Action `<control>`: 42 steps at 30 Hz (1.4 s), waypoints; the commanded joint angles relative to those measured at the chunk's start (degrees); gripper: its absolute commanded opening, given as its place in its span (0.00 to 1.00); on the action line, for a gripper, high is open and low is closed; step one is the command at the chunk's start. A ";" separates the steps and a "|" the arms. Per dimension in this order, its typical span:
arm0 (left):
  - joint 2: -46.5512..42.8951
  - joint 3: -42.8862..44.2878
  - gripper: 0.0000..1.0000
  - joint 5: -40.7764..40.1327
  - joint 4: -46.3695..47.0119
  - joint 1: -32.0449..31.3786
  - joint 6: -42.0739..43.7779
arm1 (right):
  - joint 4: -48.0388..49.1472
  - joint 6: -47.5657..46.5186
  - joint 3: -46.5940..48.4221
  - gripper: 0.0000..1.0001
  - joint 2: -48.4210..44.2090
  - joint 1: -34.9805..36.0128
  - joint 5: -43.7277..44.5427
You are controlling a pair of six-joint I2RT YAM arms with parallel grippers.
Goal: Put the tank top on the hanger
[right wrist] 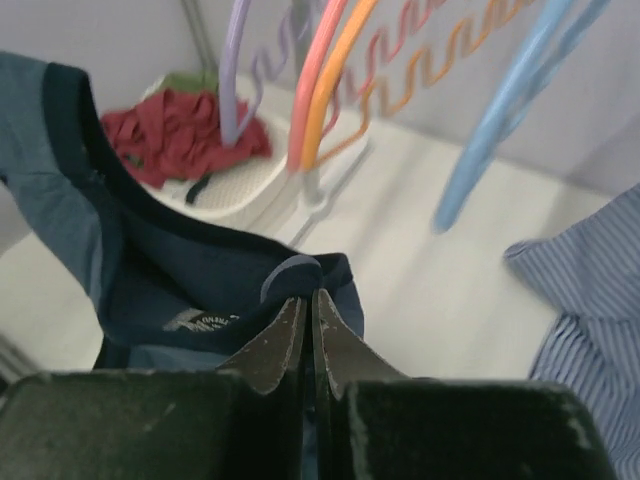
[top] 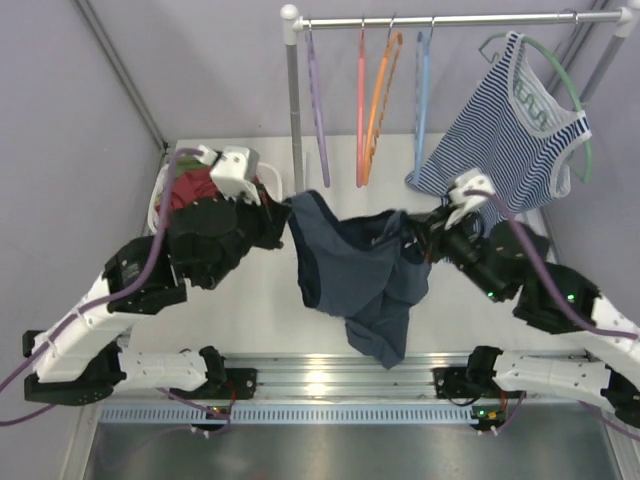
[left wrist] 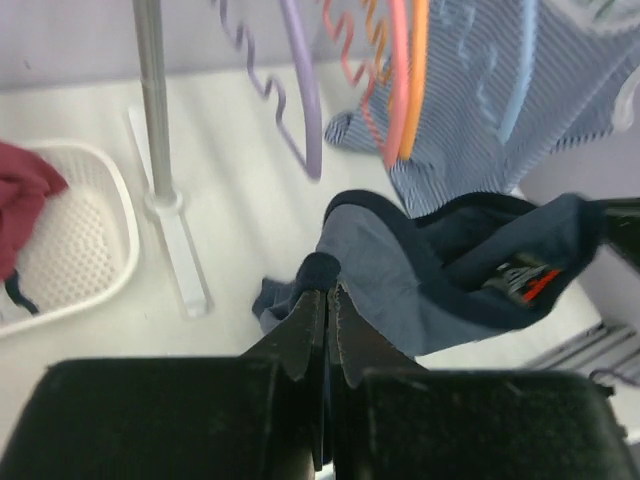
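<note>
The left gripper (left wrist: 325, 290) is closed tight on a dark-bound edge of the tank top (top: 350, 270). The right gripper (right wrist: 305, 295) is clamped on the opposite edge. The garment hangs stretched between them above the middle of the surface (top: 250, 320). Its span runs left to right, parallel to the rail (top: 450, 19).

The hanger (top: 422, 95) hangs from that rail over the far edge, beyond the garment and right of centre. It appears edge-on, so its plane likely crosses the garment's span. The right gripper is nearer to it.
</note>
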 commanded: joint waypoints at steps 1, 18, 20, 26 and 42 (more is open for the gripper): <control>-5.04 -13.71 0.00 6.30 0.44 1.06 -8.81 | 0.67 15.01 -14.39 0.00 -2.73 -0.52 -9.26; -13.14 -64.99 0.00 32.32 20.84 19.77 -21.92 | 10.98 39.90 -45.64 0.56 -0.19 11.17 -11.74; -13.31 -65.25 0.00 33.46 20.75 22.76 -21.22 | 9.74 42.52 -45.55 0.57 -2.29 11.08 -8.68; -12.53 -64.02 0.00 32.77 16.54 27.60 -19.37 | 2.98 49.73 -45.37 0.61 -5.38 10.12 -2.43; -11.82 -64.20 0.02 38.48 18.64 31.91 -16.74 | -5.45 40.01 -27.12 0.58 -5.21 8.80 6.10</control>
